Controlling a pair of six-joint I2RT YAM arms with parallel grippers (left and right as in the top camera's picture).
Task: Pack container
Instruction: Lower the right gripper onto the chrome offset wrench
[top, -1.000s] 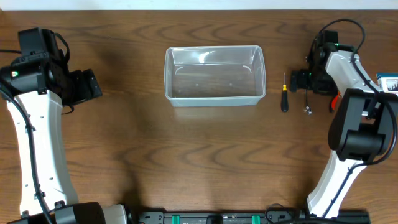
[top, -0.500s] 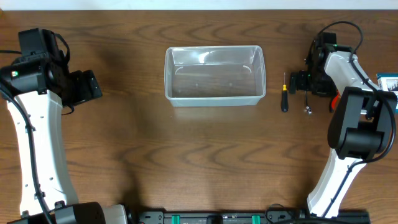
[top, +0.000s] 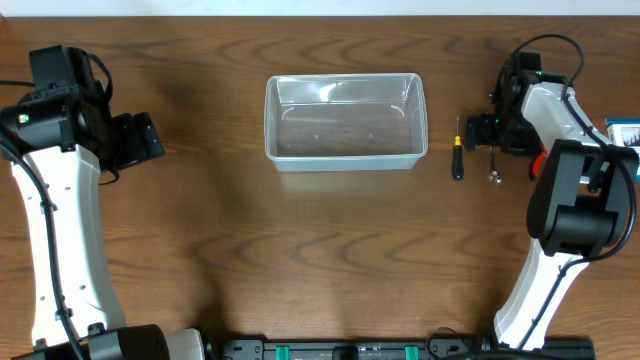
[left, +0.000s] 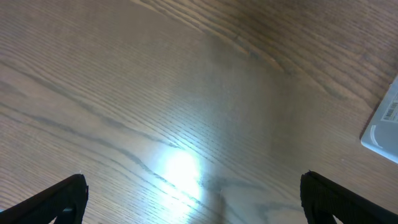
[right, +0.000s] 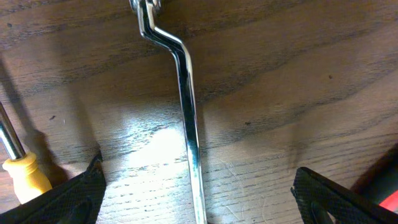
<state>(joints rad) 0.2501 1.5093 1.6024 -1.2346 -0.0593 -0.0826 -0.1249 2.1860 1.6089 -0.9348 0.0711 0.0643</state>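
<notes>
The clear plastic container (top: 345, 158) stands empty at the table's back centre; one corner of it (left: 384, 123) shows at the right edge of the left wrist view. My right gripper (top: 488, 130) (right: 198, 200) hangs open low over a chrome bent metal tool (top: 492, 162) (right: 185, 93), whose shaft runs between the two fingers without touching them. A screwdriver (top: 458, 152) with a yellow handle part (right: 25, 177) lies just left of that tool. My left gripper (top: 142, 138) (left: 199, 202) is open over bare wood at the far left, holding nothing.
A red-handled object (top: 537, 160) (right: 387, 194) lies right of the chrome tool, partly under the right arm. A small blue-and-white box (top: 625, 132) sits at the table's right edge. Both arm bases stand at the front edge.
The right arm has shifted very slightly over the chrome tool. The left arm, the container and the tools have not moved.
</notes>
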